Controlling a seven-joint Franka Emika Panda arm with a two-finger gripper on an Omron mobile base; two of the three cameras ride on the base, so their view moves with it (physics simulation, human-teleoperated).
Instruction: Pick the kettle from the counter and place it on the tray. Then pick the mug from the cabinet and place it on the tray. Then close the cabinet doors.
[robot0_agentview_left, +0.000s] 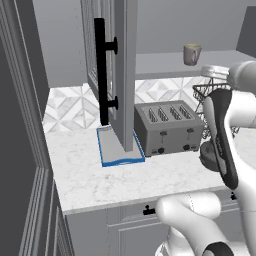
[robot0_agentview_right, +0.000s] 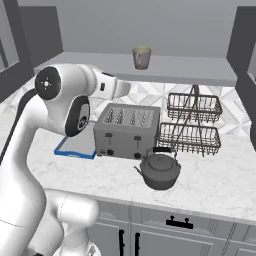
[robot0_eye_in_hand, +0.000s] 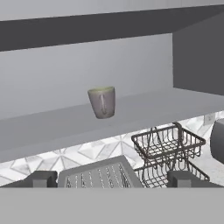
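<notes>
Standing on the veined white marble counter (robot0_agentview_right: 210, 185), the squat dark grey kettle (robot0_agentview_right: 160, 171) with its arched black handle sits below the gripper (robot0_eye_in_hand: 111, 179), in front of a boxy brushed-metal toaster (robot0_agentview_right: 126, 131) and beside a two-tier wire basket rack (robot0_agentview_right: 192, 122). The flat blue-rimmed tray (robot0_agentview_right: 75, 145) lies left of the toaster. Ahead of and above the hand, a glazed tapered mug (robot0_eye_in_hand: 102, 102) rests on the plain grey cabinet (robot0_eye_in_hand: 144, 111) shelf. The fingers (robot0_eye_in_hand: 41, 179) are spread wide, holding and touching nothing.
</notes>
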